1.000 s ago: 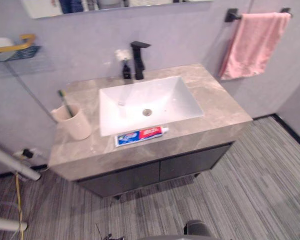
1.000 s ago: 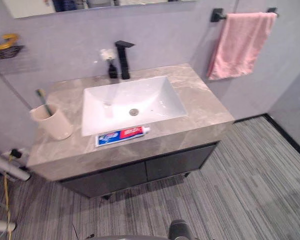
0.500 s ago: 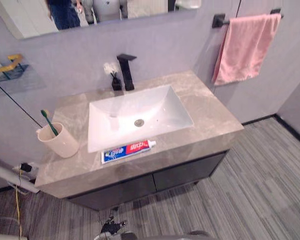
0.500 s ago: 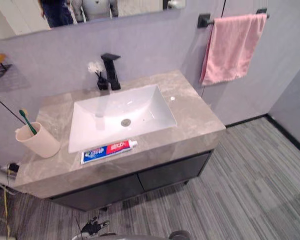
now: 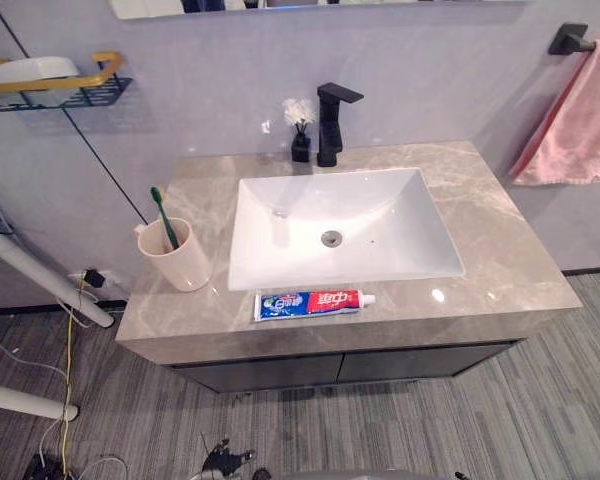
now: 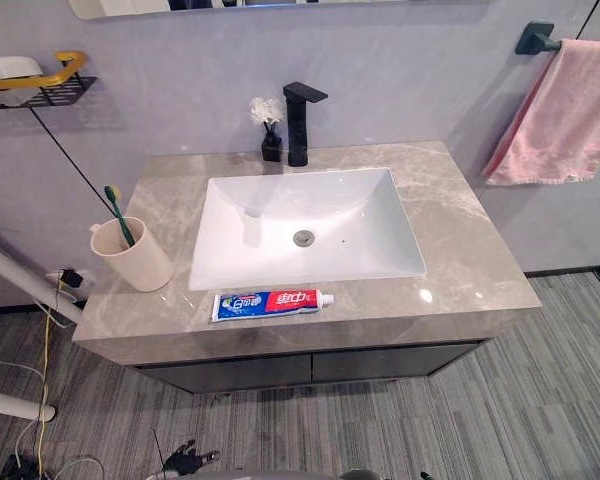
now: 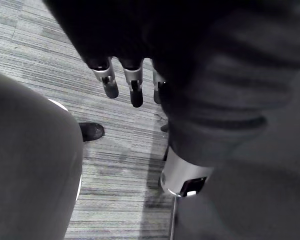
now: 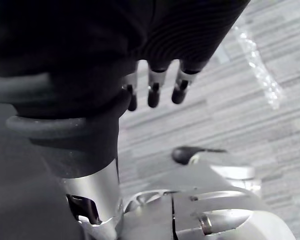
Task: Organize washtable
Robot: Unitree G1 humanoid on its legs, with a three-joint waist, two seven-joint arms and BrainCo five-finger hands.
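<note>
**Washtable: tube is loose, both hands empty**

- Hands: your left hand (image 7: 134, 89) and right hand (image 8: 153, 91) hang over the striped floor (image 5: 540, 420), fingers straight and relaxed, holding nothing. Both are well short of the counter (image 5: 500, 250).
- Task's thing: the tube (image 5: 313, 303) lies flat on the counter's near strip, between the sink (image 5: 380, 220) and the near edge, cap to the right.
- Handling, as I judge it: light, soft-walled and glossy. Squeeze the body hard and it will dent or slip. Take it across the width near the stiffer cap end, or mid-body with a gentle pinch.
- Likely home: the cup (image 5: 177, 258) on the left, just beside the sink, with a toothbrush (image 5: 162, 213) leaning in it. The cup looks light and could tip if you bump it.
- Surface: polished stone with glare spots, so expect the tube to slide rather than lift if you push down on it. The strip is narrow, and a nudge toward you could send it over the edge.
- Room: faucet (image 5: 330, 120) and vase (image 5: 300, 140) stand at the far rim, well apart from the tube. Towel (image 5: 580, 130) hangs on the right wall, shelf (image 5: 50, 90) on the far left.
</note>
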